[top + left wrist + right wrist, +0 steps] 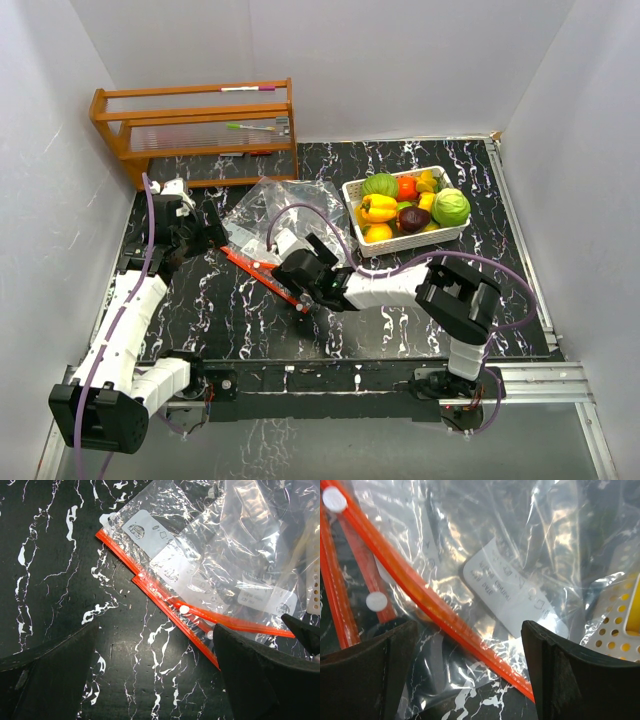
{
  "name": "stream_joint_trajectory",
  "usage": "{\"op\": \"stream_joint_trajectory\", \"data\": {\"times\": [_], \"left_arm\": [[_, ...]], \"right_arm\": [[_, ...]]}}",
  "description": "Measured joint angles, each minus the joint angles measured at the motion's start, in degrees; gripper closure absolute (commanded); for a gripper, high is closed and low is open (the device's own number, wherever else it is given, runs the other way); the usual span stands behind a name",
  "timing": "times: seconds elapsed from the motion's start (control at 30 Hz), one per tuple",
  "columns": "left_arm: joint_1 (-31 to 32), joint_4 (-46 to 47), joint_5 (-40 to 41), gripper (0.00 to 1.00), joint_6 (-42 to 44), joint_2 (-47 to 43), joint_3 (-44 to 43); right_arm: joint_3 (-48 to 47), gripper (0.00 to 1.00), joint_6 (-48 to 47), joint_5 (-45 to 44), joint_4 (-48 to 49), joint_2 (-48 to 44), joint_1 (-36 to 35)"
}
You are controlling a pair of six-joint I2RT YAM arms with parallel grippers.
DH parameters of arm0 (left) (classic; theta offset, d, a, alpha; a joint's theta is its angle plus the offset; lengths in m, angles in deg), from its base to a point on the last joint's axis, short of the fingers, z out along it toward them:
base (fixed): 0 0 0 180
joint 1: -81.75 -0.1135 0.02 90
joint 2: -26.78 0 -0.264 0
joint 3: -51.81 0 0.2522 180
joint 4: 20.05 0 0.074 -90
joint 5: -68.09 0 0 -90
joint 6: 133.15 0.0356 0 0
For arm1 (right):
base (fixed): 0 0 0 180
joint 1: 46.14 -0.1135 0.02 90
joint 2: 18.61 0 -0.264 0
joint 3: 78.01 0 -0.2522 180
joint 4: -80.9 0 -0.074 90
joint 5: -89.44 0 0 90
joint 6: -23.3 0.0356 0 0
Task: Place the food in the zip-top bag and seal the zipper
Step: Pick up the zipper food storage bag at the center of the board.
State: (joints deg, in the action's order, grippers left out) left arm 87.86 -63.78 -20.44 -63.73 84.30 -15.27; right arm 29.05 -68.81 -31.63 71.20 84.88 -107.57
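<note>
The clear zip-top bag point(285, 205) lies flat on the black marble table, its orange zipper strips point(262, 270) toward the near left. The food point(378, 208) sits in a white basket point(352, 190): a yellow pepper, a green cabbage point(451, 207), a red tomato and other pieces. My left gripper point(155, 635) is open over bare table, just left of the zipper point(165, 600); in the top view it point(207, 235) is at the bag's left. My right gripper point(465, 627) is open, its jaws on either side of an orange zipper strip point(445, 617); it also shows in the top view point(300, 287).
A wooden rack point(195, 125) with markers stands at the back left. The basket's perforated corner point(620, 630) shows at the right edge of the right wrist view, just behind the bag. White walls enclose the table on three sides.
</note>
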Motion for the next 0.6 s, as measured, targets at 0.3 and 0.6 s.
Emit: {"op": "stream_joint_trajectory", "data": {"times": [0.3,0.6], "left_arm": [[0.0,0.2,0.0,0.03,0.0,0.0,0.1],[0.0,0.2,-0.1,0.03,0.0,0.0,0.1]], "right_arm": [[2.1,0.15,-1.5,0.2,2.2,0.1,0.0],[1.9,0.17,-4.4,-1.5,6.7,3.5,0.0]]}}
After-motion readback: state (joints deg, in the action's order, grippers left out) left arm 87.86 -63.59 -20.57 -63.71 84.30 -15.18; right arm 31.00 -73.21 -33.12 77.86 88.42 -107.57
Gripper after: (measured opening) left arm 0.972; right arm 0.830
